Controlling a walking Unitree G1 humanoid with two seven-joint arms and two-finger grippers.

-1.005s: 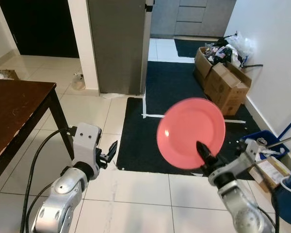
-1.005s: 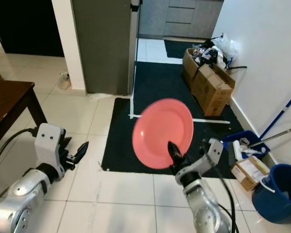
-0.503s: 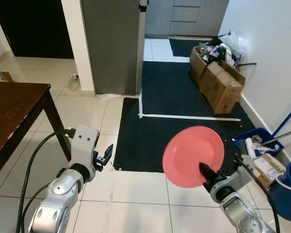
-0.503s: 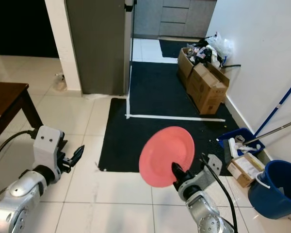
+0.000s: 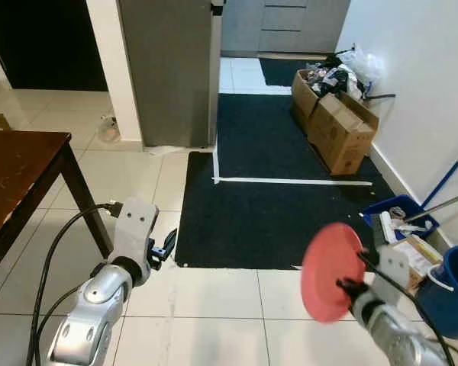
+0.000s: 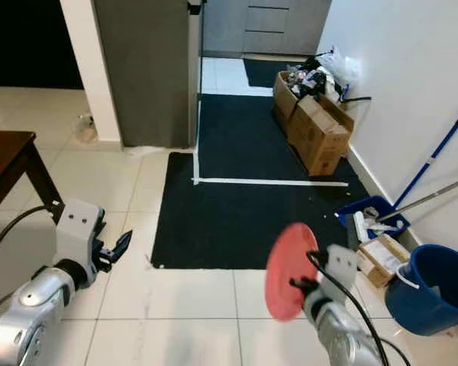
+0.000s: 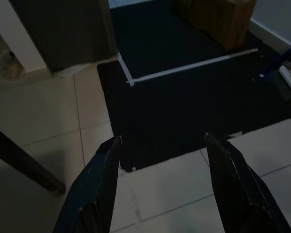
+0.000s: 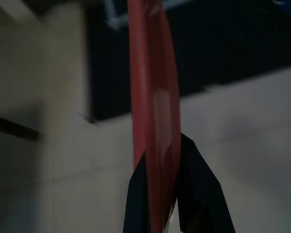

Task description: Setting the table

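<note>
The robot stands on a pale tiled floor (image 5: 214,305) and looks down over both silver arms. Its right gripper (image 5: 345,287) pinches the right-hand edge of a round pink plate (image 5: 330,271), one black finger (image 8: 201,194) on each face. The plate is held upright in the air, turned nearly edge-on, low on the robot's right and above the tiles just before a black mat (image 5: 275,198). The left gripper (image 7: 160,145) is held out over the tiles near the mat's edge with its two fingers spread wide apart and nothing between them. A dark wooden table (image 5: 19,179) stands at the far left, well apart from the plate. Along the white wall on the right sit cardboard boxes (image 5: 340,130) (the rear one stuffed with loose odds and ends), a small blue tray (image 5: 401,207), and a blue bucket (image 6: 431,286) just beside the right arm. A grey cabinet (image 5: 168,69) rises straight ahead.
</note>
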